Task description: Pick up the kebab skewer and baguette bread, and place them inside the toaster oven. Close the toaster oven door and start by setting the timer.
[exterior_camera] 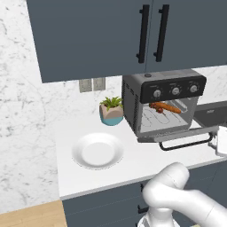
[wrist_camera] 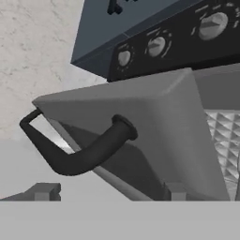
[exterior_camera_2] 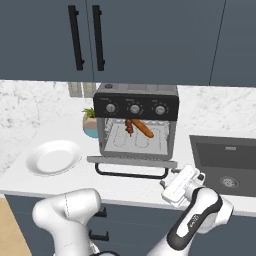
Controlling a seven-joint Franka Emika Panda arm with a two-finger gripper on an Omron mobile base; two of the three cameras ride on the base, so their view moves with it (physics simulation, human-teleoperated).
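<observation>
The toaster oven [exterior_camera: 164, 99] stands on the counter with its toaster oven door [exterior_camera_2: 132, 161] partly open at a slant. On the wire rack inside lie the kebab skewer [exterior_camera_2: 129, 127] and, to its right, the orange-brown baguette bread [exterior_camera_2: 143, 128]; both also show from the left, skewer [exterior_camera: 156, 106] and baguette [exterior_camera: 169, 107]. My gripper [exterior_camera_2: 173, 175] sits low at the door's front right corner. In the hand view I look up at the door's underside [wrist_camera: 145, 108] and its black bar handle [wrist_camera: 89, 152]. My gripper [wrist_camera: 110, 194] is open, its tips wide apart and nothing between them.
A white plate [exterior_camera: 97, 150] lies on the counter left of the oven, with a potted plant [exterior_camera: 111, 111] behind it. A sink [exterior_camera_2: 227, 160] is set into the counter on the right. Three silver knobs [exterior_camera_2: 135, 109] line the oven's top panel. Wall cabinets [exterior_camera: 133, 31] hang above.
</observation>
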